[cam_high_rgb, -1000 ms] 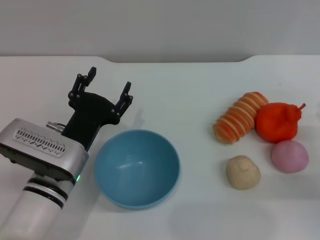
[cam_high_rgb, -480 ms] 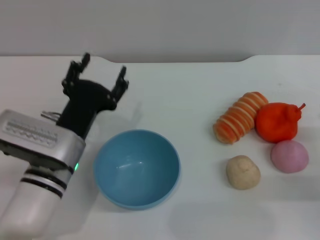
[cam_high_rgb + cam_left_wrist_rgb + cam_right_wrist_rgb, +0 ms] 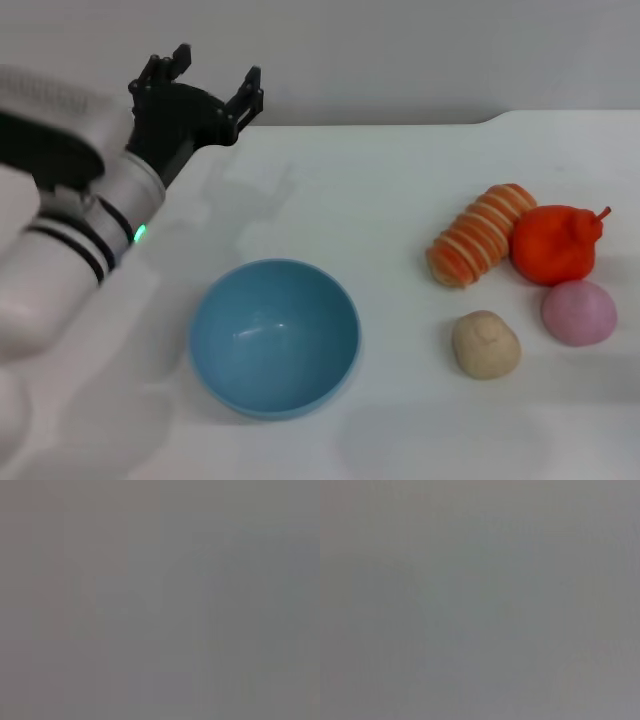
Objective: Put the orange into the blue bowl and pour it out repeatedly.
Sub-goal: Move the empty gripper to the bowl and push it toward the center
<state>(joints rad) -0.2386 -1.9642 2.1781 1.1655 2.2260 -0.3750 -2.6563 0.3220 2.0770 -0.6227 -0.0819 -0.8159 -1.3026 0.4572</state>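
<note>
In the head view the left gripper (image 3: 210, 82) hangs high over the far left of the white table (image 3: 350, 190), its black fingers spread apart and empty, well behind the blue bowl (image 3: 274, 336), which stands upright and empty near the front. The orange (image 3: 555, 243) lies at the right, touching a striped oblong (image 3: 480, 235), with a pink ball (image 3: 579, 312) just in front of it and a beige lump (image 3: 486, 344) nearby. Both wrist views give only a flat grey blur, and the right gripper appears nowhere.
</note>
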